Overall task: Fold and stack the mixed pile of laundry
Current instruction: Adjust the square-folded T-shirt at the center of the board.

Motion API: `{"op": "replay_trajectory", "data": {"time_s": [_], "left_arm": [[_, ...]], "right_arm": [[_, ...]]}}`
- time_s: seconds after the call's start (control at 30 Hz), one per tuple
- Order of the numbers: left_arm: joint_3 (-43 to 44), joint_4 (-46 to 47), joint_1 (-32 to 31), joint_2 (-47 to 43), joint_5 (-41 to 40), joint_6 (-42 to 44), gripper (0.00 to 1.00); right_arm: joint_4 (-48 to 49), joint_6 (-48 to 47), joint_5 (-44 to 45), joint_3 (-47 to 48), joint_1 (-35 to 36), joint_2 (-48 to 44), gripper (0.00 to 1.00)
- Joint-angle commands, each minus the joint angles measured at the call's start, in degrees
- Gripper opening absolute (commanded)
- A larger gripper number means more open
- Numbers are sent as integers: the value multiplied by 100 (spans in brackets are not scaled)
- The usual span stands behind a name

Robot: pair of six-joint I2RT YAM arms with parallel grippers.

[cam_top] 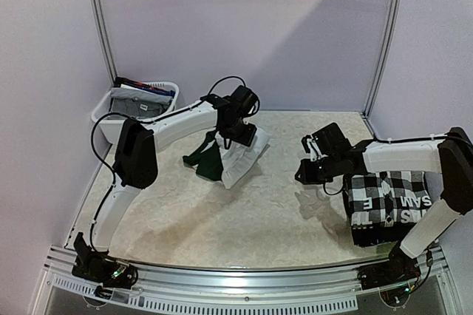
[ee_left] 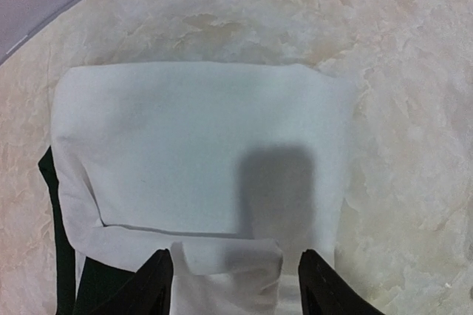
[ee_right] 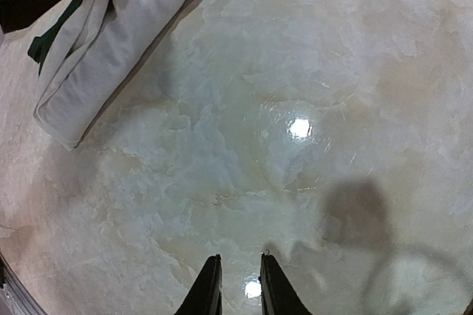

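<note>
At the right edge of the table (cam_top: 259, 219) two pieces look done: checkered shirt (cam_top: 384, 185) with white letters folded flat and lying on a black piece, one neat stack. Mid-table, white cloth (cam_top: 244, 158) is the item in work. In the left wrist view it's a tidy rectangle with one more flap turned up at the near edge and the dark green part (cam_top: 203, 160) poking out on the left. I'd call it partly folded, not yet stacked. Left gripper (ee_left: 235, 259) sits low over that near edge, fingers apart with the flap between them. No pinch visible, so I read it as holding nothing. Right gripper (ee_right: 239, 257) hovers over bare table between the cloth and the stack, fingers nearly together, slim gap, empty. White basket (cam_top: 103, 117) at the far-left corner has grey and blue garments (cam_top: 137, 102) in it, unfolded as far as I can tell. Estimate: two stacked, one still being folded, basket load to go. That's halfway or less; count in the basket unclear. Left to do: finish the white cloth, get it onto the stack well apart to the right, then work through the basket.
</note>
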Motion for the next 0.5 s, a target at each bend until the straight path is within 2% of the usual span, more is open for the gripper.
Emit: {"op": "replay_trajectory", "data": {"time_s": [0.0,0.1,0.17,0.3,0.37,0.4,0.47], "left_arm": [[210,-73,-132,242,37,-34,60],[250,-20,-136,317,-19,-10,60],[291,21,-136,360,-147,7,53],[323,76,-136,417,-471,73,29],[316,101,-136,425,-504,133,12],[301,102,-136,408,-511,141,0],[92,197,-163,247,-562,142,0]], "right_arm": [[90,9,-104,-68,25,-144,19],[88,12,-106,-86,25,-136,18],[88,6,-106,-95,20,-144,18],[89,-5,-102,-111,20,-162,18],[88,-7,-89,-113,25,-162,18],[93,-1,-85,-113,22,-162,18],[100,-2,-80,-105,21,-154,18]]}}
